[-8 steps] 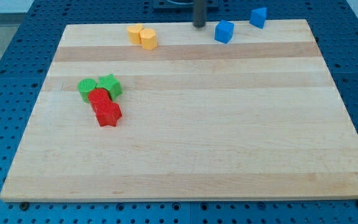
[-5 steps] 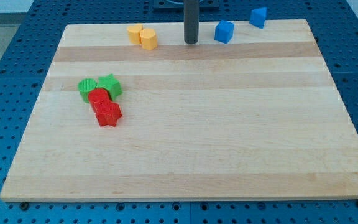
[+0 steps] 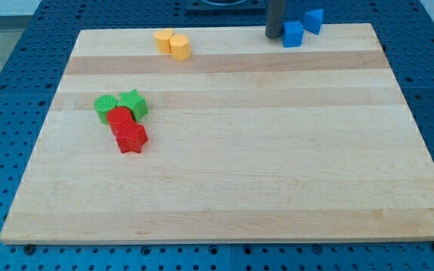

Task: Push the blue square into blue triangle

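The blue square block (image 3: 293, 35) sits at the board's top edge, right of centre. The blue triangle block (image 3: 313, 20) lies just up and to the right of it, close by or touching at a corner. My tip (image 3: 274, 35) is the lower end of the dark rod, which comes down from the view's top. It stands against the left side of the blue square.
Two yellow blocks (image 3: 172, 44) sit together at the top, left of centre. A green cylinder (image 3: 105, 108), a green star (image 3: 132, 102), a red block (image 3: 121, 119) and a red star (image 3: 131, 138) cluster at the left. The wooden board (image 3: 224, 165) lies on a blue pegboard.
My tip moved down and left, then swung right to the blue square's left side. The blue square slid right and slightly up, closing on the blue triangle.
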Controlling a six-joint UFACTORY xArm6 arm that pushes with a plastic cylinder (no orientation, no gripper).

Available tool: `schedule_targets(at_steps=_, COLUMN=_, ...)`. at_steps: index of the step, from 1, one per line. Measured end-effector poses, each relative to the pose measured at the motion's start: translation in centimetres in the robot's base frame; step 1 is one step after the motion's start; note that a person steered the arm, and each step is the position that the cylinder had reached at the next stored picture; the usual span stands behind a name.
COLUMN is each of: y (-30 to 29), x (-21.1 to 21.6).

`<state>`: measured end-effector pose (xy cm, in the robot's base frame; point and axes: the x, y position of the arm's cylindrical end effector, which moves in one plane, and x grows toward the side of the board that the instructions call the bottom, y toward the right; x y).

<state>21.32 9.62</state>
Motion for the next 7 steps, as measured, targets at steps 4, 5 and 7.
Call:
schedule_targets(at_steps=4, y=-5.7, x=4.8)
schedule_targets(at_steps=5, y=-3.2, x=5.1)
schedule_targets(at_steps=7, y=-0.4, x=4.1)
